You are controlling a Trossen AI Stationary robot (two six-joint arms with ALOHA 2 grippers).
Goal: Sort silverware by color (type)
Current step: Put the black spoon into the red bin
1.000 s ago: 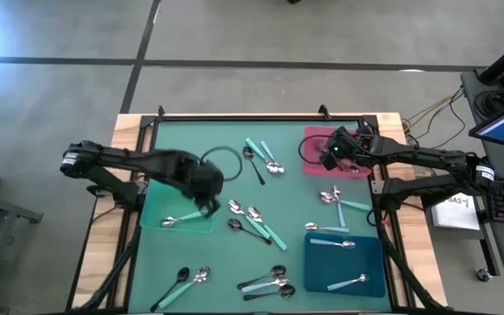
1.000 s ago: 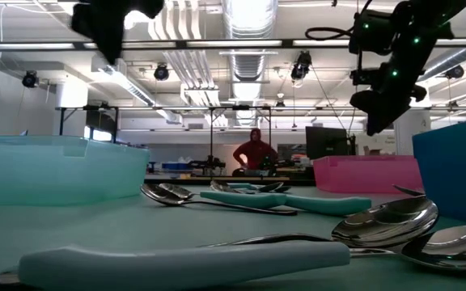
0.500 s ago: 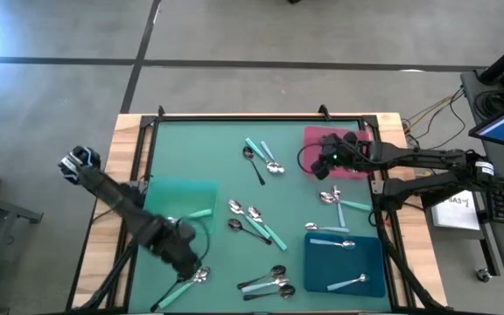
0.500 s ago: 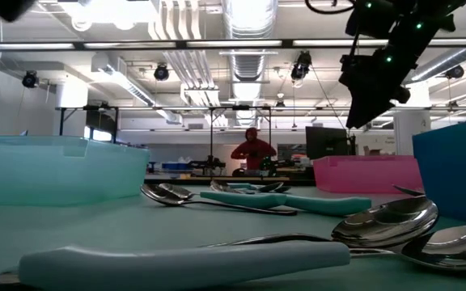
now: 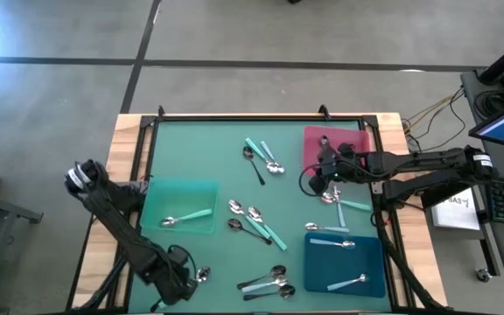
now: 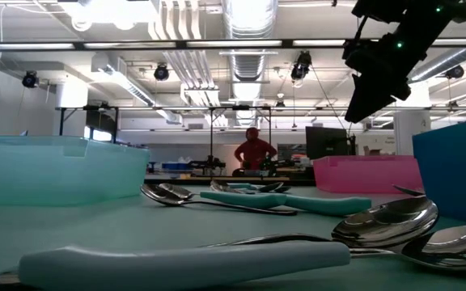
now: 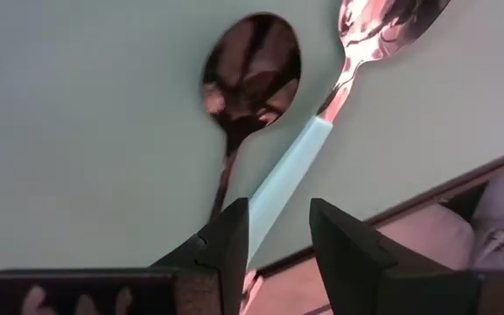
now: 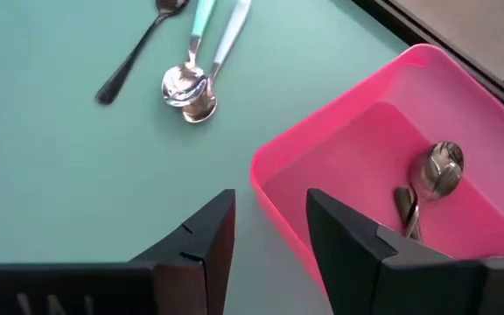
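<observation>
While spoons lie scattered across the green table (image 5: 226, 144), the left gripper (image 5: 175, 282) reaches to the near-left corner, jaws parted, poised over two spoons lying side by side: a dark-handled spoon (image 7: 248, 79) and a teal-handled spoon (image 7: 357, 66), whose bowls point away from the wrist camera and whose handles run back toward the fingers, the teal one slanting between them, likely the next pick. Just right of that arm, a teal-handled spoon (image 5: 185, 217) rests in the pale teal tray (image 5: 151, 197), lying crosswise, bowl to the left, apparently already sorted. Farther right, the right gripper (image 5: 326, 171) hangs beside the pink tray (image 8: 322, 149), fingers open and empty; a dark spoon (image 8: 431, 179) sits inside. Below it, the blue tray (image 5: 322, 267) holds two pale-handled spoons, both lying roughly crosswise. Much of the silverware is yet unsorted.
</observation>
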